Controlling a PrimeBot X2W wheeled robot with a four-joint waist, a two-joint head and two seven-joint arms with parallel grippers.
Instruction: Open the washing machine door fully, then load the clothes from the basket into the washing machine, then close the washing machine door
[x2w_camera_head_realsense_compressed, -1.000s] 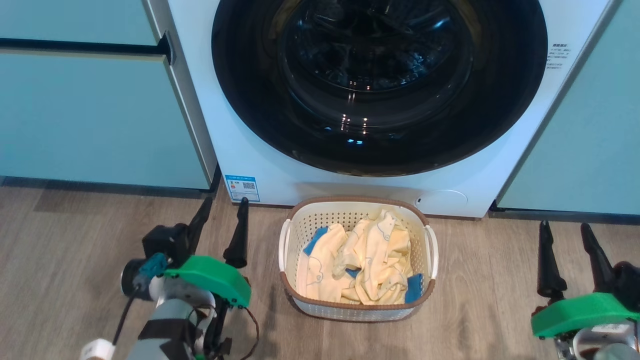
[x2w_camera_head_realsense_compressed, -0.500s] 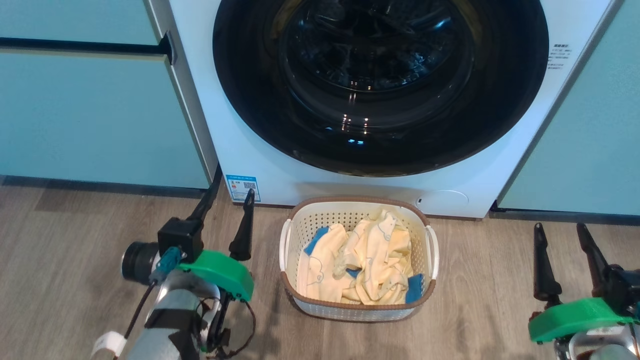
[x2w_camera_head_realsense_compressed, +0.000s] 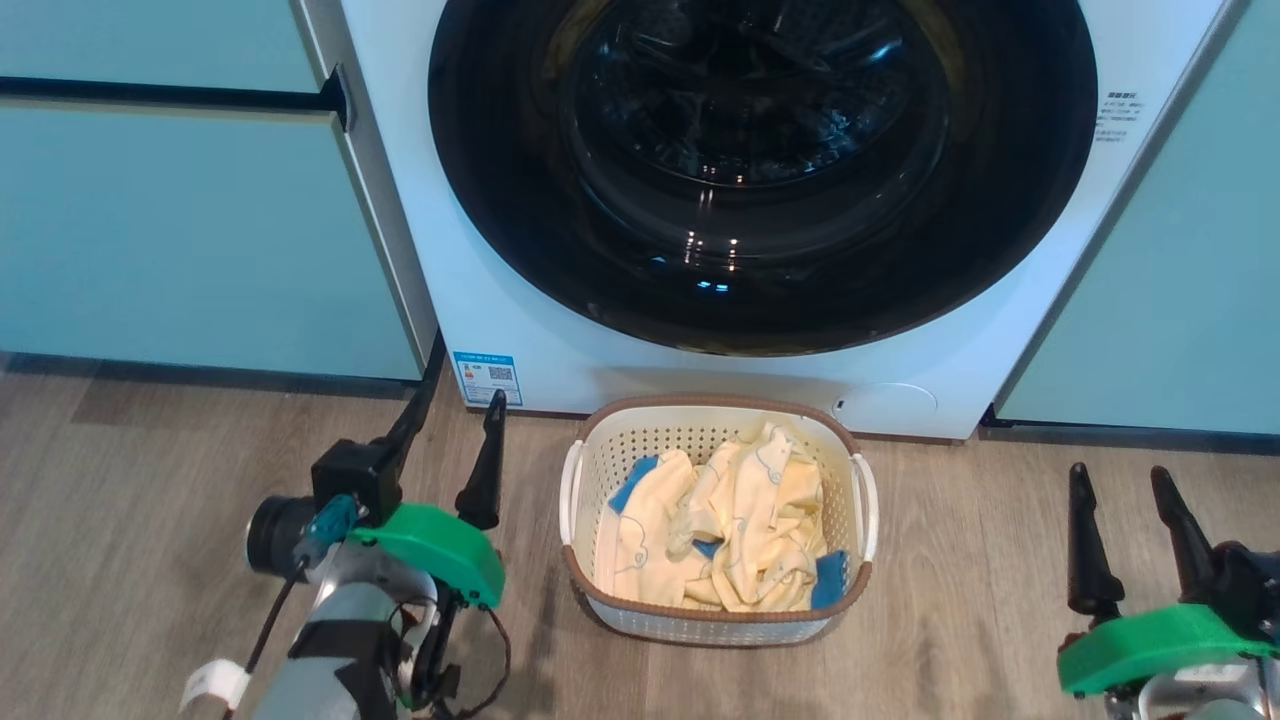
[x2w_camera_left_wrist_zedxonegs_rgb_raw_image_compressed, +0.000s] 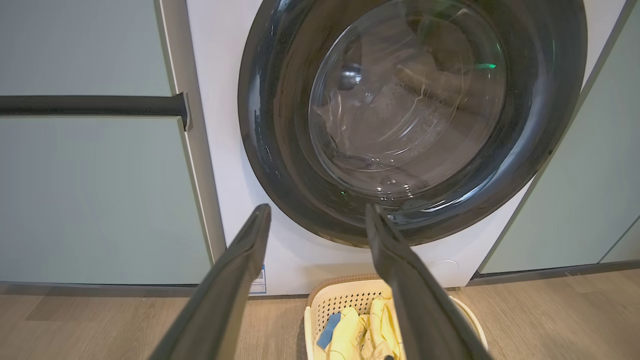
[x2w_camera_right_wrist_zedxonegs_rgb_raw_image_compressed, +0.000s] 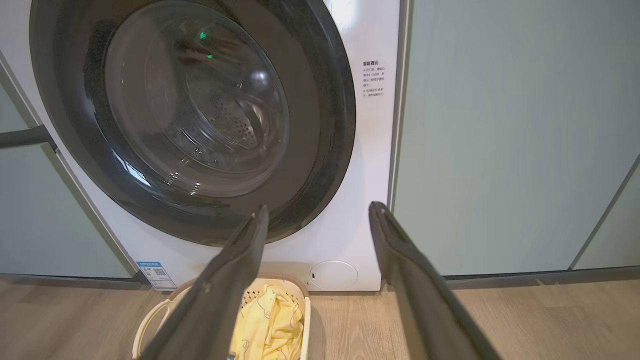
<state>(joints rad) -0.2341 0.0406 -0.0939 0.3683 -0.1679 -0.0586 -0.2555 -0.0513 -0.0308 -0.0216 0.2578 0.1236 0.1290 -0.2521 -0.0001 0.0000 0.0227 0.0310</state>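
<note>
The white washing machine (x2w_camera_head_realsense_compressed: 520, 330) stands between teal cabinets, its round black-rimmed door (x2w_camera_head_realsense_compressed: 765, 170) shut flat against the front. On the floor just before it sits the cream basket (x2w_camera_head_realsense_compressed: 715, 625) holding pale yellow clothes (x2w_camera_head_realsense_compressed: 730, 530) with blue trim. My left gripper (x2w_camera_head_realsense_compressed: 460, 410) is open, left of the basket, fingers pointing toward the machine's lower left corner. At the lower right my right gripper (x2w_camera_head_realsense_compressed: 1115, 480) is open too, well right of the basket. Both wrist views show the door (x2w_camera_left_wrist_zedxonegs_rgb_raw_image_compressed: 410, 115) (x2w_camera_right_wrist_zedxonegs_rgb_raw_image_compressed: 195, 115) ahead between spread empty fingers, with the basket (x2w_camera_left_wrist_zedxonegs_rgb_raw_image_compressed: 325, 305) (x2w_camera_right_wrist_zedxonegs_rgb_raw_image_compressed: 150, 320) below.
Pale teal cabinets (x2w_camera_head_realsense_compressed: 190, 230) (x2w_camera_head_realsense_compressed: 1180, 280) flank the machine on both sides. A dark bar handle (x2w_camera_head_realsense_compressed: 170, 95) crosses the left cabinet. A blue sticker (x2w_camera_head_realsense_compressed: 485, 377) and a round service flap (x2w_camera_head_realsense_compressed: 885, 403) mark the machine's bottom edge. Wood-look floor (x2w_camera_head_realsense_compressed: 150, 480) spreads around the basket.
My left gripper has moved forward toward the machine's lower left corner. The right gripper has sunk slightly lower in the head view. Basket and door are unchanged.
</note>
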